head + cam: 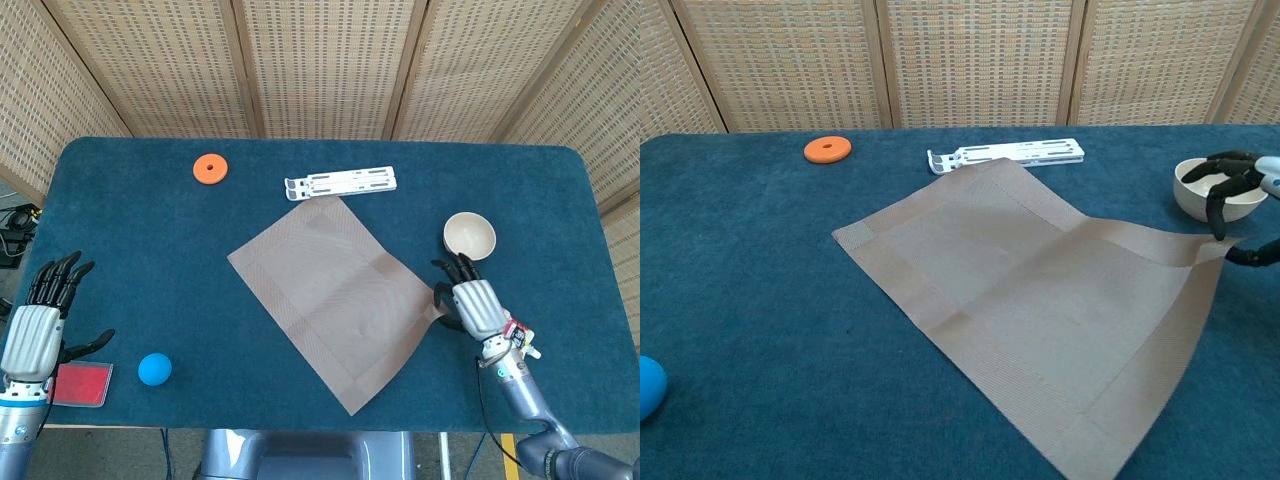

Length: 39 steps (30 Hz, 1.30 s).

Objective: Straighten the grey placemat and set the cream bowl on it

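Pinching the right corner of the grey placemat [338, 295], the right hand [474, 305] sits just below the cream bowl [469, 236], lifting that corner slightly off the blue tablecloth [130, 260]; the mat lies skewed like a diamond mid-table, its top corner touching the white folding stand [340, 184]. Left hand [34, 332] rests at the near left edge, fingers spread, holding nothing, beside a red card [81, 384] and blue ball [154, 369]. Orange disc [210, 168] far left, red snack pouch [512, 334] by the right wrist.
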Tool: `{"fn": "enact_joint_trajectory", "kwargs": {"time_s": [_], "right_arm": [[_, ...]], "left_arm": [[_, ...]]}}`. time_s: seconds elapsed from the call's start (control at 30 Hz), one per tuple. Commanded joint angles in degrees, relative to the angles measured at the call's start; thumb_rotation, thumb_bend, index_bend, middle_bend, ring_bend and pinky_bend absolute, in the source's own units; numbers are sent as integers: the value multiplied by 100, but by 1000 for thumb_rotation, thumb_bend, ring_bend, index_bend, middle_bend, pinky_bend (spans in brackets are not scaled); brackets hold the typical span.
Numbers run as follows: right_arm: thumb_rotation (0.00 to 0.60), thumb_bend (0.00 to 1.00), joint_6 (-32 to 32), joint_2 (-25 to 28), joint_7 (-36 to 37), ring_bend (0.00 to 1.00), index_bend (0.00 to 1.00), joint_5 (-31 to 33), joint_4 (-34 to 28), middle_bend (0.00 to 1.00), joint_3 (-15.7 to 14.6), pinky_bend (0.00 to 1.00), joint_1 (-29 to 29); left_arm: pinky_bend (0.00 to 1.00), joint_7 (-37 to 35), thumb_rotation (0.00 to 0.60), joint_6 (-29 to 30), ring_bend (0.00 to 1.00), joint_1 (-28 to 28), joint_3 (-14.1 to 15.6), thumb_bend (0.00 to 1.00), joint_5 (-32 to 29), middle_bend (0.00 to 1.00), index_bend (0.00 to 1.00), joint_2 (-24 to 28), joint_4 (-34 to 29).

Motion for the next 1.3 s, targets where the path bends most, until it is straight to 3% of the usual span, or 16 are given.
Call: {"fn": "enact_joint_trajectory", "kwargs": {"time_s": [0.03,0.37,0.43,0.53,0.6,0.7,0.9,1.13,1.3], "right_arm": [[600,585,-163,138,-120,27,687,106,103,233,110,0,114],[600,549,-712,413,-755,29,665,450,186,217,417,3,488],[600,496,-740,438,-952,14,600,538,216,156,446,1,484],[600,405,-720,471,-1347,0,411,725,225,22,495,0,412],[600,367,-639,510,-1518,0,256,870,164,0,538,0,311],[600,333,-433,595,-1506,0,125,1086,-24,0,611,0,85],[600,313,87,920,-795,0,91,1285,-568,0,650,0,-501],[600,300,893,1254,44,0,90,837,-982,0,495,0,-1020],[600,298,1138,1305,318,0,90,654,-979,0,458,0,-1140]], "left_arm": [[0,14,600,-7,0,-3,3,138,0,0,102,-9,4],[0,124,600,8,0,0,28,138,50,0,102,-34,-15],[0,139,600,-4,0,-3,30,138,42,0,102,-34,-14],[0,158,600,-41,0,-8,38,138,17,0,102,-26,-20],[0,178,600,-75,0,-14,43,138,-5,0,102,-21,-24],[0,254,600,-154,0,-41,51,139,-37,0,101,-30,-23],[0,573,600,-423,0,-164,111,138,-36,0,101,-104,-100],[0,1346,600,-928,0,-548,-23,122,-105,0,101,-216,-310],[0,1784,600,-1246,0,-877,-191,91,-156,0,108,-427,-332]]}}
